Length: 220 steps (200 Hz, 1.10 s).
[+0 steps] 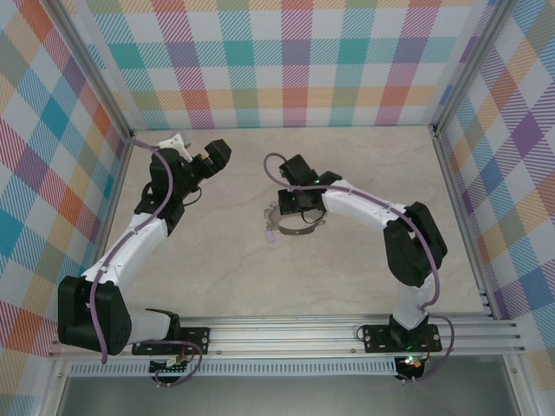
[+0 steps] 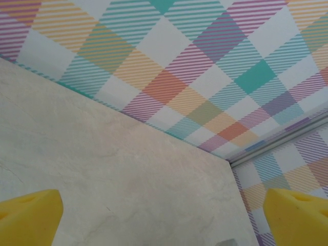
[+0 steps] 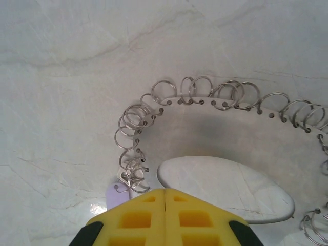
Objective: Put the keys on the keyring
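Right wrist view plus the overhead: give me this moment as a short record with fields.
left claw: open, nothing between the fingers, over the far left part of the table
right claw: shut, low over the keyring
keyring: flat on the table, a curved band hung with small wire rings
key: lilac head at the band's outer edge, by the right claw's tip; attached or not, cannot tell

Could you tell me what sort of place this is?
Probably a robot test booth: a pale tabletop boxed in by checked panels, with the left arm and right arm bolted to a metal rail.
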Each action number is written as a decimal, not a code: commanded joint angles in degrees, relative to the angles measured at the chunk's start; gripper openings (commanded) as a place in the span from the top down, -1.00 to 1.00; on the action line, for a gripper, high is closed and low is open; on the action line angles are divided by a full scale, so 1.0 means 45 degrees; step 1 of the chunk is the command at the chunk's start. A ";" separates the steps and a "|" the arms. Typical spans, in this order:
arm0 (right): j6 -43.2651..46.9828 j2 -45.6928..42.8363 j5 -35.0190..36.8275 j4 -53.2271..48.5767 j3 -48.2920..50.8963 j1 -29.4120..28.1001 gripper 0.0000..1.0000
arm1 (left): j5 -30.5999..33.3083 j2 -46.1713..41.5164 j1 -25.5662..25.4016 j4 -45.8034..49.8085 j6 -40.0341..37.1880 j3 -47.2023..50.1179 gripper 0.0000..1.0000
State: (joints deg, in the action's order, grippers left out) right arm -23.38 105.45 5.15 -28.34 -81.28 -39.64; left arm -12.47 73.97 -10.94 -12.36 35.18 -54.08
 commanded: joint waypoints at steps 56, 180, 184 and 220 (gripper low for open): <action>0.0267 0.0176 -0.2198 0.0850 0.0455 0.0320 0.77 | -0.0710 0.0270 0.0184 -0.0270 0.0259 -0.0106 -1.00; 0.1726 0.2443 -0.0407 0.0305 -0.0284 -0.1240 0.34 | 0.0205 -0.0177 0.0193 0.0456 0.0137 -0.0188 -1.00; 0.1754 0.2501 -0.0402 0.0292 -0.0340 -0.1222 0.34 | 0.0202 -0.0188 0.0196 0.0460 0.0141 -0.0170 -1.00; 0.1923 0.2915 -0.0250 0.0181 -0.0833 -0.1231 0.33 | 0.0205 -0.0150 0.0191 0.0385 0.0186 -0.0149 -1.00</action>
State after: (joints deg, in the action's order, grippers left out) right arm -16.58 117.32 2.83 -26.68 -82.21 -45.21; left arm -12.34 74.81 -10.94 -10.55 35.81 -54.13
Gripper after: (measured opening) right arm 0.335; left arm 0.999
